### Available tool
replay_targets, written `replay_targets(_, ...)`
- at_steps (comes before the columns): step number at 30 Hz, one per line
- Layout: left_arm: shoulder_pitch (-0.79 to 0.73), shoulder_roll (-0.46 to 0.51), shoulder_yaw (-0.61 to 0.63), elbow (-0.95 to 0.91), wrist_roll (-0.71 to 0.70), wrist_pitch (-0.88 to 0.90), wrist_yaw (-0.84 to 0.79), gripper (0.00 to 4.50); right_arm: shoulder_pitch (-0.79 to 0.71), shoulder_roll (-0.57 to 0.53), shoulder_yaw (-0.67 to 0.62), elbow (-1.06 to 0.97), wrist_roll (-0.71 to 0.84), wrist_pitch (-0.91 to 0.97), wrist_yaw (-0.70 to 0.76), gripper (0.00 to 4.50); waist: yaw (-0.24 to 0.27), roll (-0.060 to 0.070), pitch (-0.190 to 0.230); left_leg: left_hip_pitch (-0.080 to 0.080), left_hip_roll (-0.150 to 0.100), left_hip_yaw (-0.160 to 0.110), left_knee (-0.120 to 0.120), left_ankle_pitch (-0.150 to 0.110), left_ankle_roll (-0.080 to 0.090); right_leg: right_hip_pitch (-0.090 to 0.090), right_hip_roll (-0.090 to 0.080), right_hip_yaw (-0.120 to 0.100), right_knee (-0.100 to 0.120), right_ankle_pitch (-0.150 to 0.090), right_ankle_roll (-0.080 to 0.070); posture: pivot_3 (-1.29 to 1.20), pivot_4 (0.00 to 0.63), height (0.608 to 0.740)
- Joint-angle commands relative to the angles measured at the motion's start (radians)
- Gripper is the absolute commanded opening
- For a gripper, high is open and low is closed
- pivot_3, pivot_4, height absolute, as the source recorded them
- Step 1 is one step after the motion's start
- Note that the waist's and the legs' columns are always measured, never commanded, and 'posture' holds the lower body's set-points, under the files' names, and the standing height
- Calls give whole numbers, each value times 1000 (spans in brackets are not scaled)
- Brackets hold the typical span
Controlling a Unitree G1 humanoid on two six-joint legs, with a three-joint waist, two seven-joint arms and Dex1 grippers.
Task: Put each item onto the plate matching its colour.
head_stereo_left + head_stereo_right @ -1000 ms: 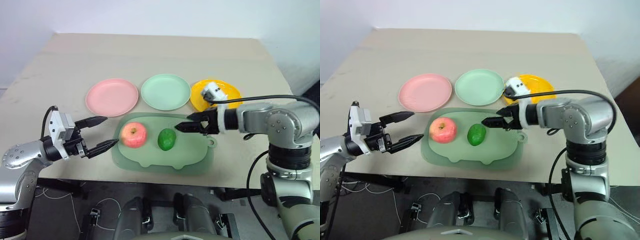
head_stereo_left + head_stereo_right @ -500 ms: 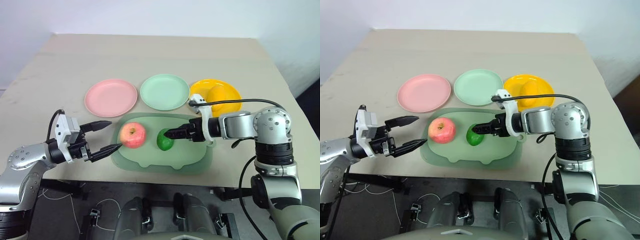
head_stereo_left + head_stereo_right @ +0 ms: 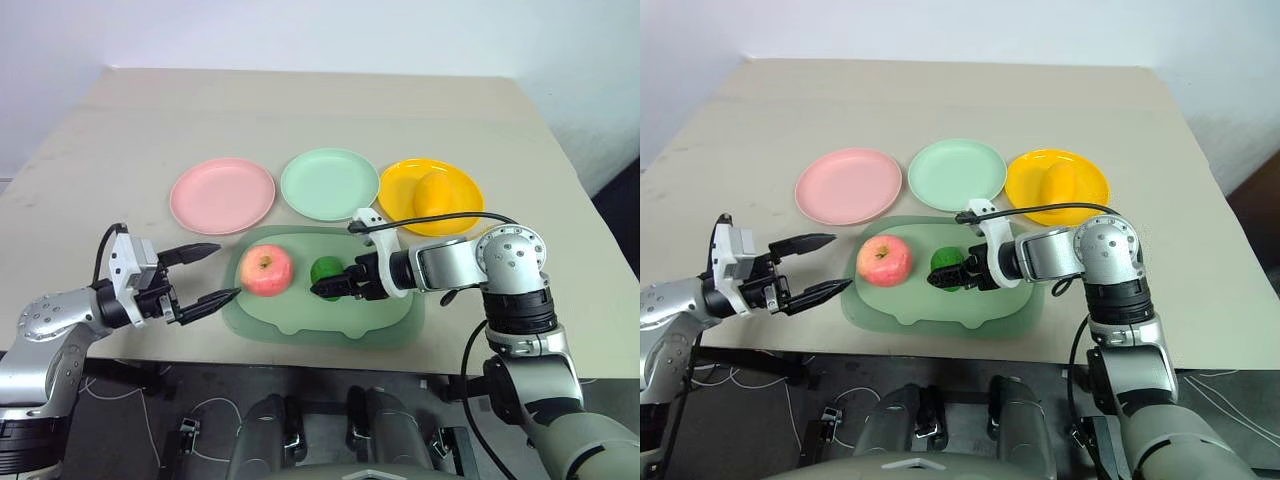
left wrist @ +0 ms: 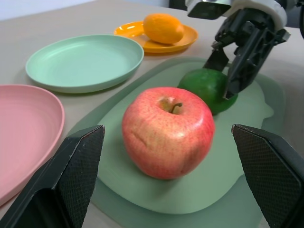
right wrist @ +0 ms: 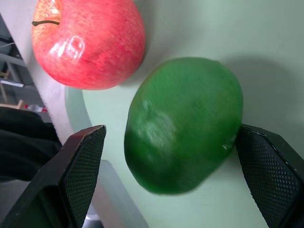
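The green fruit (image 3: 325, 271) lies on the pale-green tray (image 3: 300, 322) at the desk's (image 3: 300, 110) near edge, right of the apple (image 3: 265, 271), between the wide-open fingers of the right hand (image 3: 331, 287), not gripped, while the left hand (image 3: 214, 274), open and empty, hovers left of the tray.

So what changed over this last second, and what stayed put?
The right gripper came down from beside the yellow plate and leftward over the tray, so its open fingers now straddle the green fruit, not yet closed. The left gripper is open as before beside the apple. Mango, plates and fruits unmoved.
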Motion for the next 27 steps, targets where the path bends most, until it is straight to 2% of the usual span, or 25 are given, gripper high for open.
replay_targets(1, 4, 5, 22, -15, -28, 5, -14, 4500, -30, 18, -20, -25, -49, 3, 22, 4468, 0, 0, 0, 0, 0, 0, 0, 0, 0, 0, 0, 0, 0, 0, 0, 0, 150, 696)
replay_targets(6, 2, 9, 22, -15, -19, 0, -23, 4500, -51, 30, -4, -40, -112, 6, 72, 4468, 0, 0, 0, 0, 0, 0, 0, 0, 0, 0, 0, 0, 0, 0, 0, 0, 150, 696)
replay_targets(8, 1, 11, 22, -17, -17, 0, -25, 4500, -50, 14, 39, -75, -164, -11, 98, 4468, 0, 0, 0, 0, 0, 0, 0, 0, 0, 0, 0, 0, 0, 0, 0, 0, 150, 696)
replay_targets(11, 2, 11, 21, -20, -15, 1, -25, 4500, -37, -6, 85, -121, -220, -36, 149, 3871, -1, 0, 0, 0, 0, 0, 0, 0, 0, 0, 0, 0, 0, 0, 0, 0, 150, 696)
replay_targets(14, 0, 13, 21, -21, -14, 4, -24, 4500, -29, -12, 97, -156, -250, -44, 200, 2968, 0, 0, 0, 0, 0, 0, 0, 0, 0, 0, 0, 0, 0, 0, 0, 0, 150, 696)
replay_targets(15, -2, 15, 21, -21, -14, 6, -23, 4500, -28, -14, 96, -168, -256, -43, 216, 2855, 0, 0, 0, 0, 0, 0, 0, 0, 0, 0, 0, 0, 0, 0, 0, 0, 150, 696)
replay_targets(17, -3, 17, 23, -25, -16, 12, -19, 4500, -29, -23, 81, -196, -260, -40, 250, 2854, 0, 0, 0, 0, 0, 0, 0, 0, 0, 0, 0, 0, 0, 0, 0, 0, 150, 696)
replay_targets(22, -6, 25, 37, -47, -29, 35, 0, 4500, -89, -127, -2, -265, -257, -140, 412, 2854, 2, 0, 0, 0, 0, 0, 0, 0, 0, -1, -1, 0, 0, 0, 0, 0, 150, 696)
replay_targets(25, -5, 28, 43, -59, -34, 48, 11, 4500, -142, -158, -2, -187, -337, -235, 457, 2854, 1, 0, 0, 0, 0, 0, 0, 0, 0, -1, -1, 0, 0, 0, 0, 0, 150, 696)
replay_targets(27, -5, 29, 43, -70, -39, 59, 23, 4500, -181, -163, 42, -81, -434, -326, 487, 2854, -2, 0, 0, 0, 0, 0, 0, 0, 0, -1, 0, 0, 0, 0, 0, 0, 150, 696)
